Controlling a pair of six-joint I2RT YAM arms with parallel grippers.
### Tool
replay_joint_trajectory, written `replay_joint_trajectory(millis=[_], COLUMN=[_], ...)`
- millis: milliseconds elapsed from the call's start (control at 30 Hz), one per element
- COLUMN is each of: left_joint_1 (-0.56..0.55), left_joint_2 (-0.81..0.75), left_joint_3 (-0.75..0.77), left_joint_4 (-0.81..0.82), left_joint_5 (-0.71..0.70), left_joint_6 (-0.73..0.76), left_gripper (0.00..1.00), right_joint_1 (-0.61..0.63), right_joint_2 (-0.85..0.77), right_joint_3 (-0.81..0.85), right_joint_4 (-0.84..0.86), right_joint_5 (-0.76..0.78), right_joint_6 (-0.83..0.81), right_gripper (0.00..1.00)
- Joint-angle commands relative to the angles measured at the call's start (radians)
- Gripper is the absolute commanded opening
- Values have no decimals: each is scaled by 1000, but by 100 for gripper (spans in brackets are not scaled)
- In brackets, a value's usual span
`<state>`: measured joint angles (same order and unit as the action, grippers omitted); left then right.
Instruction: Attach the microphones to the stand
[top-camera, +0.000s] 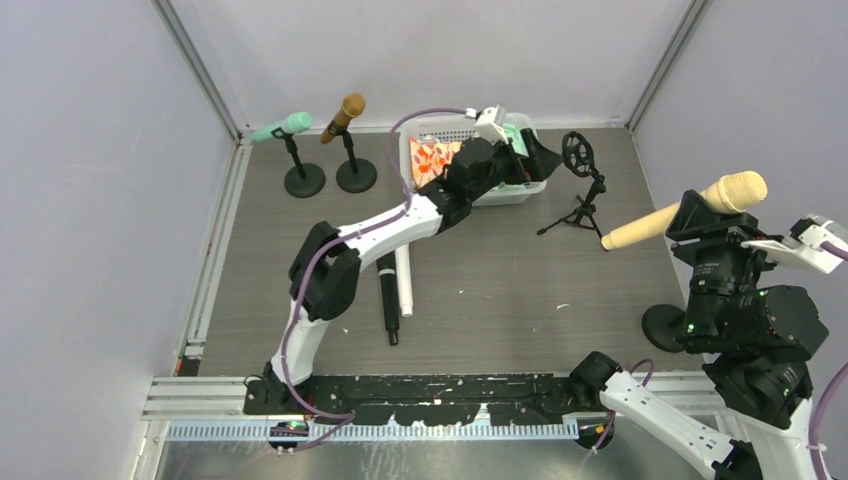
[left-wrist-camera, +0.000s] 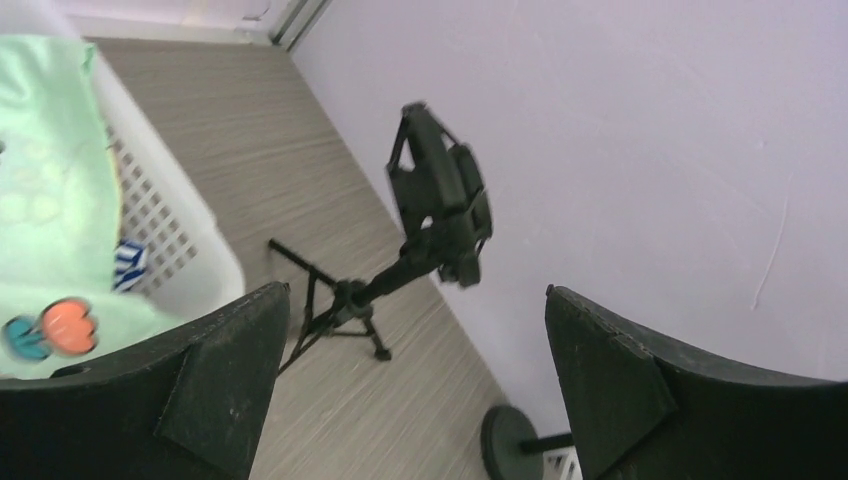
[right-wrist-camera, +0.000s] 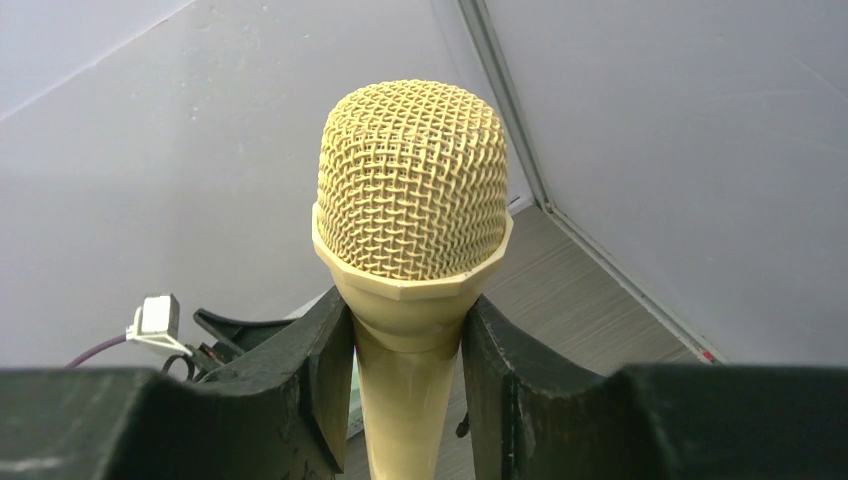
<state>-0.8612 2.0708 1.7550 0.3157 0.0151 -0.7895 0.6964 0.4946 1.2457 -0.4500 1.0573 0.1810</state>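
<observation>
A: Two of five up on stands already, far left corner: mint green microphone (top-camera: 283, 127) and brown-gold microphone (top-camera: 343, 117). Over to the right edge now for the pale yellow microphone (top-camera: 650, 226), high off the table in the right gripper (top-camera: 703, 212).

B: Confirmed from the wrist view. Clamped on the neck just under the mesh head, fingers (right-wrist-camera: 320, 370) one to each side. Solid-looking hold, by this reckoning.

A: Long axis on a slant: head up and to the right, tail down and pointing left, toward the tripod stand (top-camera: 582, 190) and its empty ring mount (top-camera: 576, 152). Well apart, tail and ring.

B: Nearer arm? Right, and already carrying the thing. Left gripper (top-camera: 538, 156) hovering over the white basket (top-camera: 505, 197), just beside that tripod, jaws spread wide with nothing between them.

A: Worth noting a round stand base (top-camera: 662, 325) too, low beside the right arm. Upper part hidden, so cannot tell about any clip there.

B: Most likely a swing left, then a tail-first feed into the ring. Tight on the right side, with the wall (top-camera: 770, 90) close behind the head. More room toward the middle.

A: Underfoot, flat grey wood-grain tabletop (top-camera: 480, 290). Black microphone (top-camera: 388, 300) and white microphone (top-camera: 404, 285) lying side by side mid-table, lengthwise front to back, well left of that swing. Waiting their turn.
</observation>
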Motion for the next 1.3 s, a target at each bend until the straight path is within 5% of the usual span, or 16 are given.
replay_joint_trajectory(millis=[0,367,767,1167,1267], left_joint_1=[-26,-46,-87,-90,-90], left_joint_2=[104,383,474,451,421], left_joint_3=[231,699,770,734,696], left_joint_4=[-43,-356,-328,-232,-188], left_joint_5=[-66,-135,-158,-99,-63], left_joint_6=[-19,18,10,-14,-13], left_gripper=[100,100,100,68,53], right_joint_1=[-1,0,0,0,1], right_joint_2=[-24,-74,-95,-111,-106], right_joint_3=[44,69,89,89,86], right_joint_4=[-40,-121,-194,-228,-227], right_joint_5=[32,46,40,51,49], right_joint_6=[-28,-8,30,44,45], right_gripper=[2,2,2,1,2])
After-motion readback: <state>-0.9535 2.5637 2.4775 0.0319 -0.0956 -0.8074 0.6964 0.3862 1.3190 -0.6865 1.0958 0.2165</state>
